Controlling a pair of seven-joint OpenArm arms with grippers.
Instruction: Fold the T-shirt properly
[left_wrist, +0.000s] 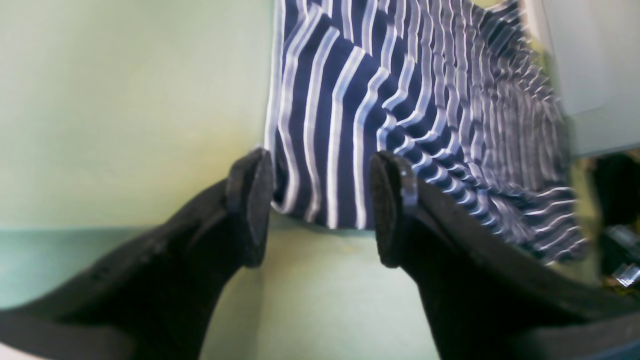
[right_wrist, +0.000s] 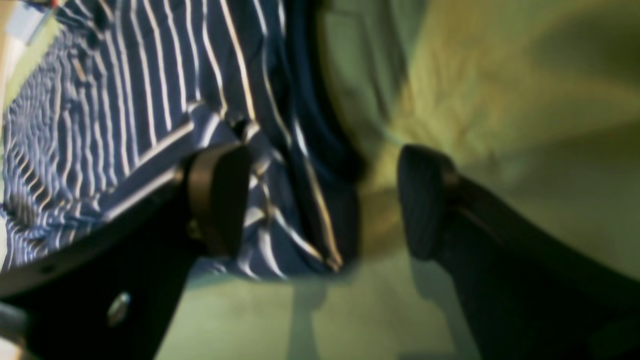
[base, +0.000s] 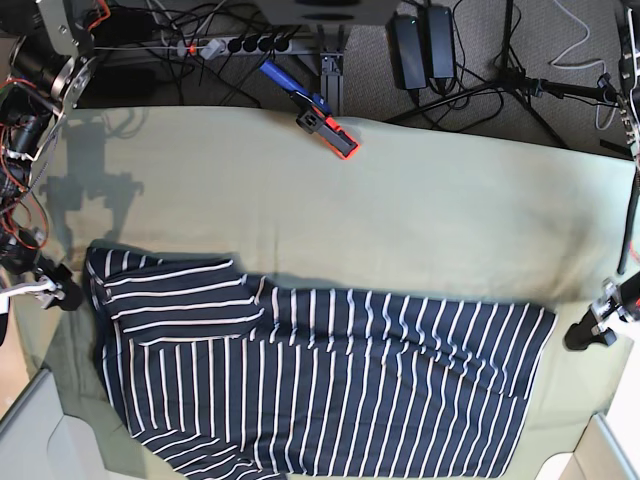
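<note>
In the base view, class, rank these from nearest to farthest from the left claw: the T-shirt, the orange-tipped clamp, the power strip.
1. T-shirt: its edge lies just beside the left claw, at the picture's right.
2. Clamp: top centre, on the cloth's far edge.
3. Power strip: upper left, off the table.

The base view is evenly lit and sharp; an arm's shadow falls on the green cloth (base: 400, 200) at upper left. The left wrist view is bright but soft, the T-shirt (left_wrist: 400, 110) smearing toward the right edge, where lines bend. The right wrist view is dimmer, yellow-tinted and blurred throughout, with finger shadows on the cloth below.
</note>
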